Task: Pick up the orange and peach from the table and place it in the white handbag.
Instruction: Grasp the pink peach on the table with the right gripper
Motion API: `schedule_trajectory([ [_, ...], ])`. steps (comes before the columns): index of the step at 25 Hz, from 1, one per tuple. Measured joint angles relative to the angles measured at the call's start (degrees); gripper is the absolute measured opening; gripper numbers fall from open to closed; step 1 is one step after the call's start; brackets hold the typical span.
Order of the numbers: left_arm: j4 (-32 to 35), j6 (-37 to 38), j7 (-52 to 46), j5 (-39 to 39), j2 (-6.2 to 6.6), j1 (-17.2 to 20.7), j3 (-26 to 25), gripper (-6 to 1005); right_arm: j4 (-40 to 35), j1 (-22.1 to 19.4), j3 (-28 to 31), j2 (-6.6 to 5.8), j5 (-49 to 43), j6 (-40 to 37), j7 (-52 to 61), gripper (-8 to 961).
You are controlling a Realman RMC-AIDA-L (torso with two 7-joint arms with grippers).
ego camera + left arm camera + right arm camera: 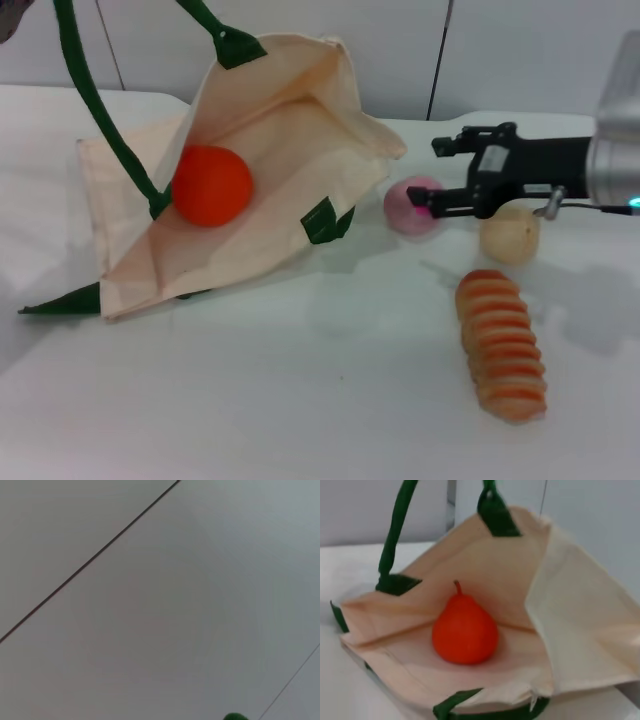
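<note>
The white handbag (270, 215) lies on the table with its mouth lifted open, one green strap (85, 90) rising out of the top of the head view. The orange (211, 186) rests inside the bag, and it also shows in the right wrist view as the orange (465, 635) on the bag's lining (570, 630). Just right of the bag's mouth sits the pink peach (408, 212) on the table. My right gripper (425, 177) is open right at the peach, its lower fingertip over the fruit's top. The left gripper is out of view; only a bit of green strap (235, 716) shows in the left wrist view.
A pale beige round fruit (510, 236) sits right of the peach, under the right gripper's body. A ridged orange-tan bread loaf (500, 343) lies nearer the front right. The white table (300, 400) stretches in front, with a wall behind.
</note>
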Motion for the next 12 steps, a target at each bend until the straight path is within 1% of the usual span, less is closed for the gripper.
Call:
schedule_trajectory([
  [7,0.0,0.0,0.0,0.0,0.02,-0.1,-0.1,130,6.6,2.6,-4.6,0.05,-0.1,10.3,0.0,776],
  [9,0.0,0.0,0.0,0.0,-0.01,-0.1,-0.1,129,7.8,3.3,-5.1,0.05,-0.1,13.0,0.1,776],
  [10,0.0,0.0,0.0,0.1,-0.06,-0.1,-0.1,129,9.0,3.9,-5.3,0.07,-0.1,16.1,0.3,776],
  [12,0.0,0.0,0.1,0.2,-0.13,-0.3,0.0,129,9.4,4.1,-5.4,0.08,-0.1,17.4,0.4,776],
])
